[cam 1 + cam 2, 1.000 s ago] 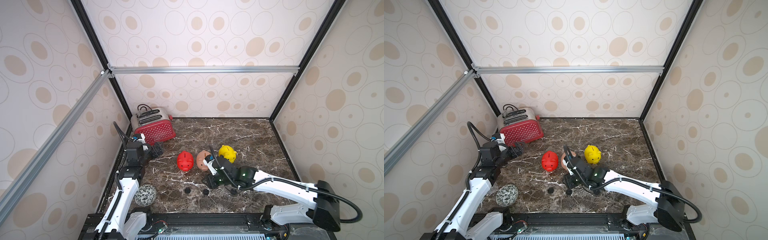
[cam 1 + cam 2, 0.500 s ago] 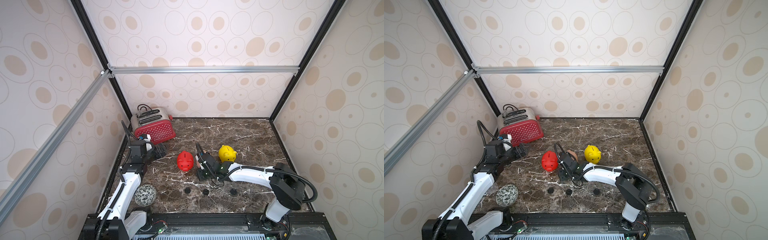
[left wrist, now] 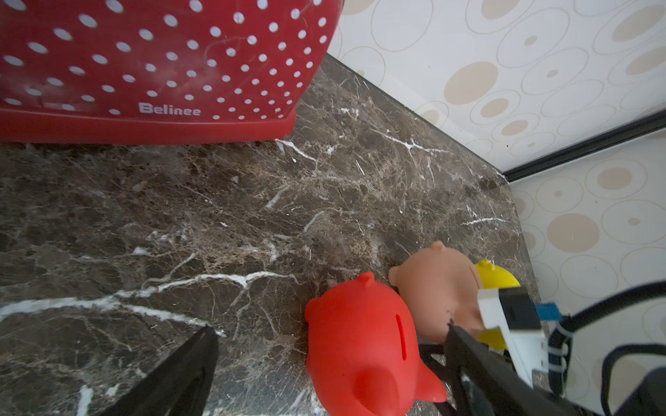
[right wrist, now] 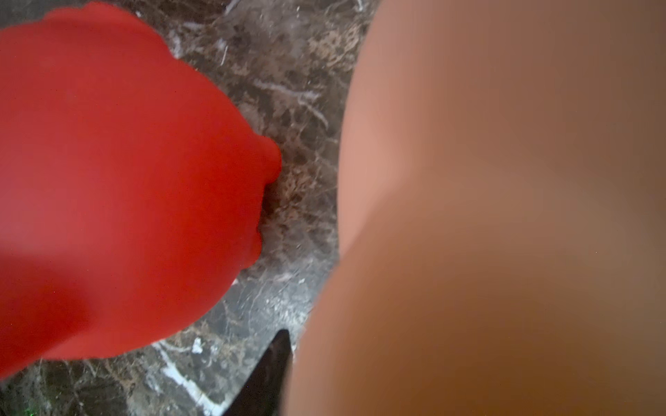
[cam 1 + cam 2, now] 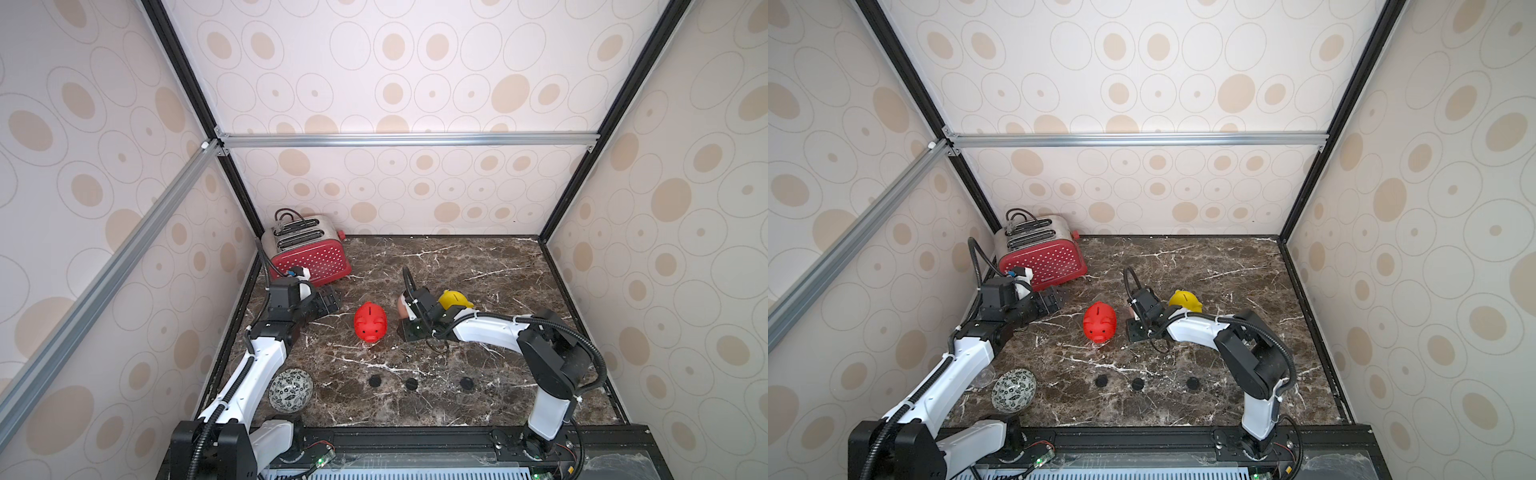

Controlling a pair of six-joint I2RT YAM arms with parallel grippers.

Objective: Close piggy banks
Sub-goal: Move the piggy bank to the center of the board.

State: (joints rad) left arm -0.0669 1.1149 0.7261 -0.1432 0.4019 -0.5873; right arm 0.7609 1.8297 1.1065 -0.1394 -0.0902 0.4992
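Dark marbled counter (image 5: 478, 266) inside a booth of dotted wallpaper. Right tool (image 5: 409, 329) low on the counter, close against the peach-pink piggy bank (image 5: 401, 308), in the gap between this one and the red piggy bank (image 5: 370, 322). From the right wrist view only one black finger (image 4: 268, 374) visible, beside the blurred peach-pink body. Cannot tell whether closed on it or only near it.

Just behind the right arm, yellow piggy bank (image 5: 454, 299), near the peach-pink one, untouched. Red piggy bank upright, coin slot upward, free of both tools. Posture of the peach-pink one hard to read.

Left tool (image 5: 329, 301) more to the side, in front of the red dotted toaster (image 5: 309, 257), jaws spread wide, holding nothing, apart from the red piggy bank.

Toward the front of the counter, three black discs (image 5: 411, 383) in a row, loose, well apart from all three banks. Probably the belly stoppers, judging by shape and number. Patterned bowl (image 5: 290, 390) beside the left arm, not part of the job.

Judging from this, no piggy bank closed yet: three stoppers out, three banks open. Bellies hidden in every view, so no direct proof from the holes. Seems to be the very start, with the peach-pink bank first in hand. Left to do for each bank: turn the belly up, fetch one disc, press it into the hole.
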